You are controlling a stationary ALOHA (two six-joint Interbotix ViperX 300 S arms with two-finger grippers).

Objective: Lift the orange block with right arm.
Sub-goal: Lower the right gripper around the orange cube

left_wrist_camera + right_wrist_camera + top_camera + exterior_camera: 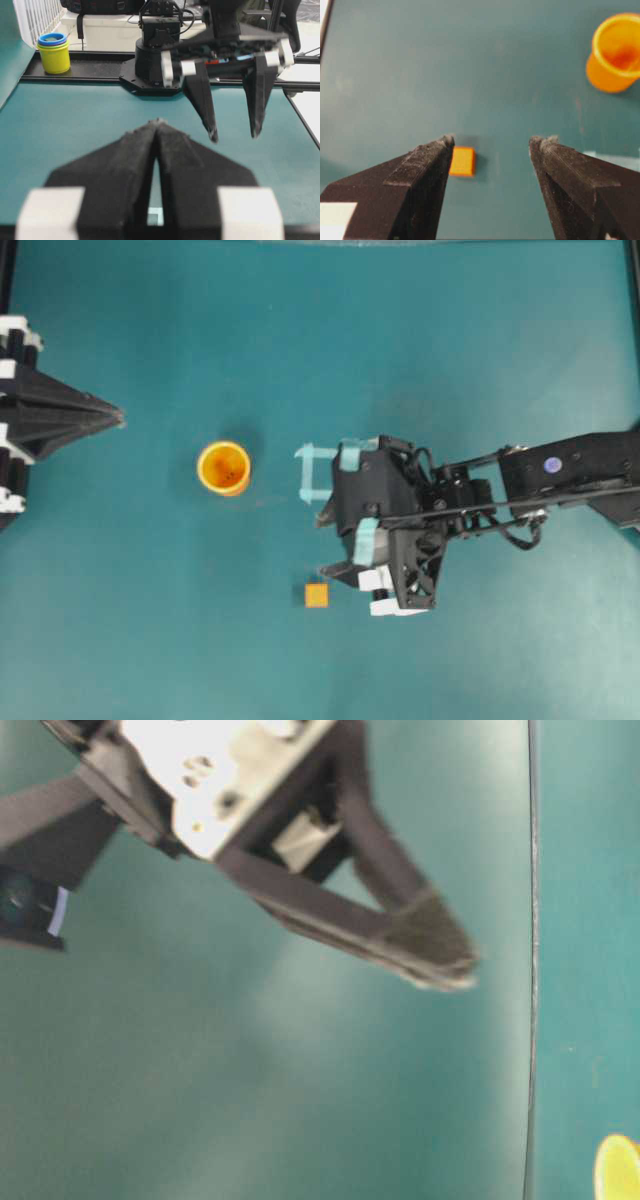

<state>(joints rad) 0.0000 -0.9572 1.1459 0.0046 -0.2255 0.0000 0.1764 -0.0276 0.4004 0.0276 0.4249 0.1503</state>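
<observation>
I judge the approach in hand: right gripper spread wide, holding nothing, orange block lower centre beside one fingertip. Next: centre, descend. Left gripper clenched.

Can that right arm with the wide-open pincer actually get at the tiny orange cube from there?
Probably yes. The right pincer stands open, and the tiny orange cube lies on bare teal tabletop close by one fingertip. The round orange cup stands well aside.

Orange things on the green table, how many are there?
2. The orange cup stands upright near the middle of the table. The small orange block lies apart from it, close to the right arm's open jaws.
</observation>
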